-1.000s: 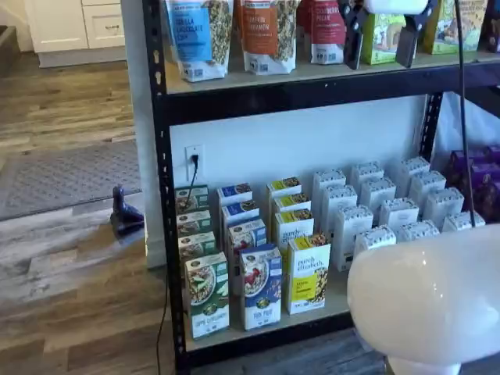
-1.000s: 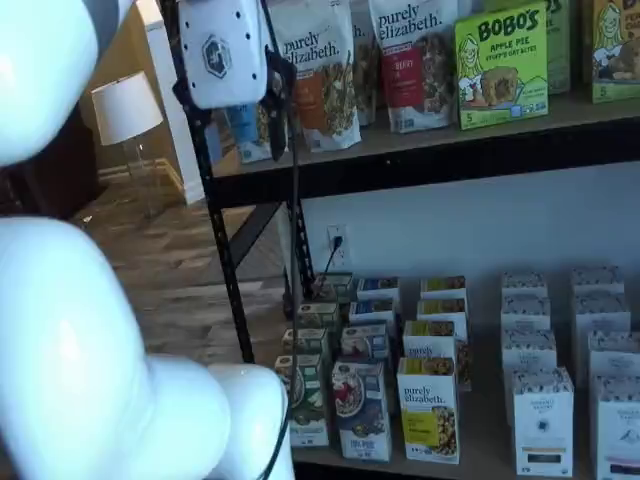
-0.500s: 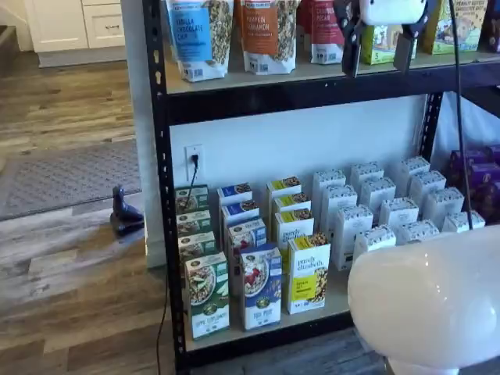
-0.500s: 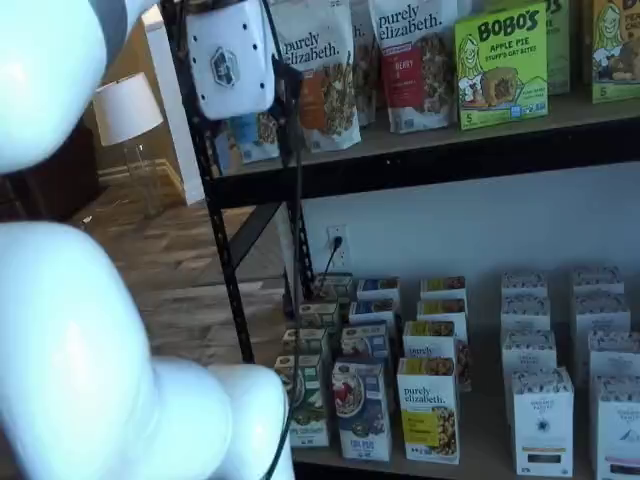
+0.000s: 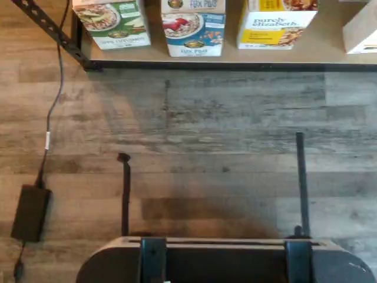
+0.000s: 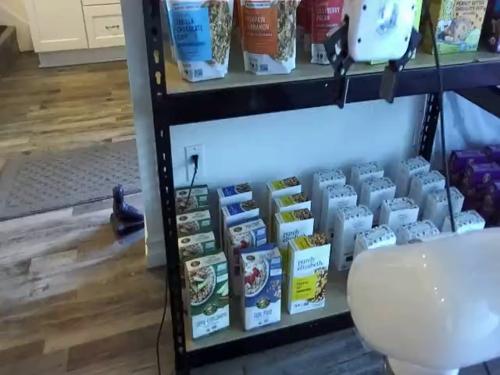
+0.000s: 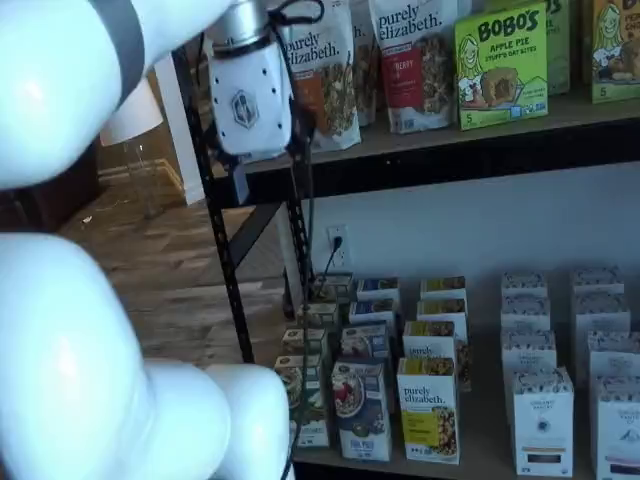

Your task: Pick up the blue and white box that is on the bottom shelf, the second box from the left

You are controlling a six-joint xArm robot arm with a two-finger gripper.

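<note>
Hanging high before the upper board, the gripper point(image 6: 365, 90) is seen with black fingers spread wide and empty. Below, the blue and white box point(image 6: 261, 287), a smooth narrow carton, is stood upright at the front of the tan bottom shelf point(image 6: 336, 297), facing outward.

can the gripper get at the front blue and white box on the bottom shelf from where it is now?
Probably yes. The gripper hangs open, high up by the upper shelf, far above the blue and white box. That box stands at the front edge of the bottom shelf, with bare floor in front; green and yellow boxes flank it closely.
</note>
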